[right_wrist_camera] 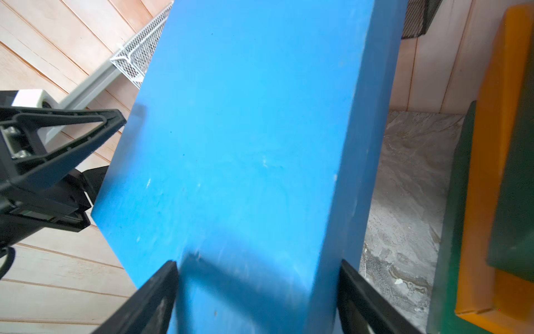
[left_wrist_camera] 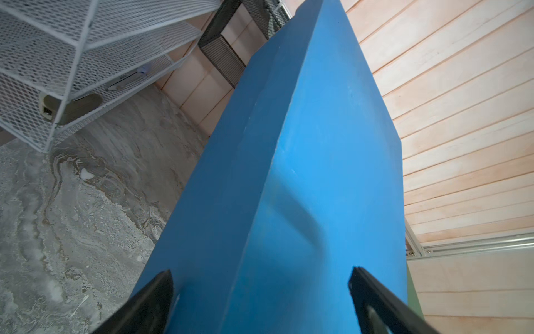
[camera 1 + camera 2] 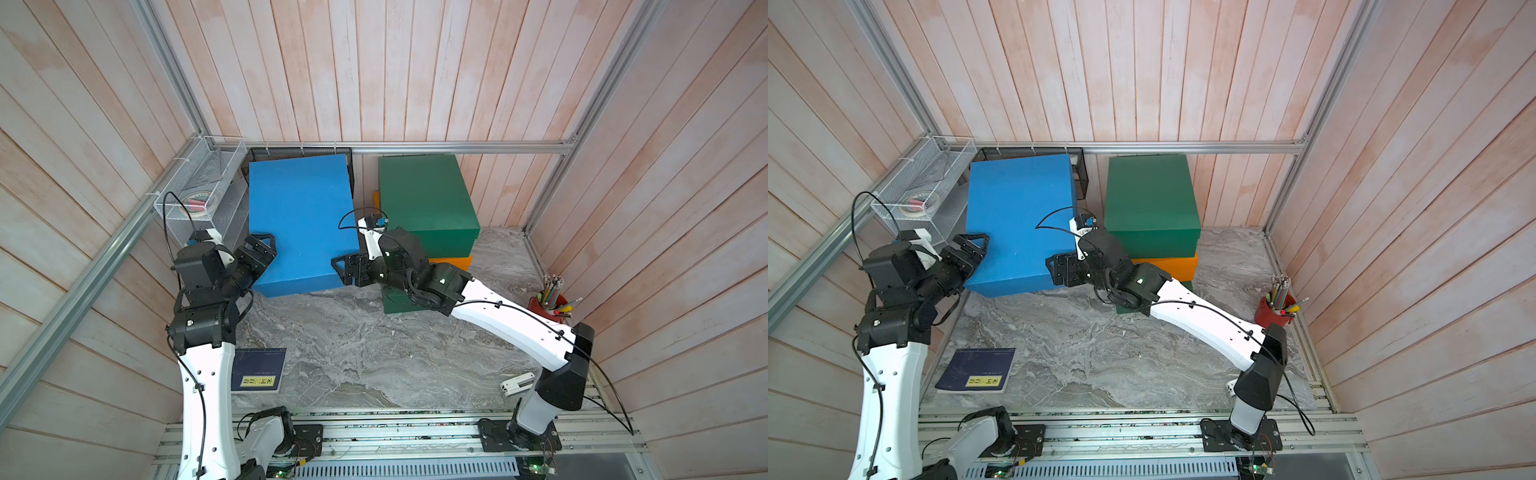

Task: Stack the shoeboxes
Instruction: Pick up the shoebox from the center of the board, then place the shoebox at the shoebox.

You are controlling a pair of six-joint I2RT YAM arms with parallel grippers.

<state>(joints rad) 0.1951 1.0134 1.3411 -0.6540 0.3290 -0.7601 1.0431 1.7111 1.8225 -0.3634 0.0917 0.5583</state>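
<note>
The blue shoebox (image 3: 299,216) (image 3: 1021,216) hangs raised above the table at the back left, held at its two near corners. My left gripper (image 3: 266,245) (image 2: 260,277) is shut on its near left corner, jaws wide, one finger on the lid and one lower on the side. At the near right corner my right gripper (image 3: 338,270) (image 1: 257,269) is shut on it, jaws astride lid and side. To the right stands a stack: a dark green shoebox (image 3: 424,195) on an orange shoebox (image 3: 451,262) on another dark green shoebox (image 3: 395,303), partly hidden by my right arm.
A white wire rack (image 3: 199,183) stands in the back left corner, a black mesh basket (image 3: 299,150) behind the blue box. A red cup of pencils (image 3: 548,305) sits at the right wall. A dark blue book (image 3: 259,370) and a small white object (image 3: 517,383) lie near the front.
</note>
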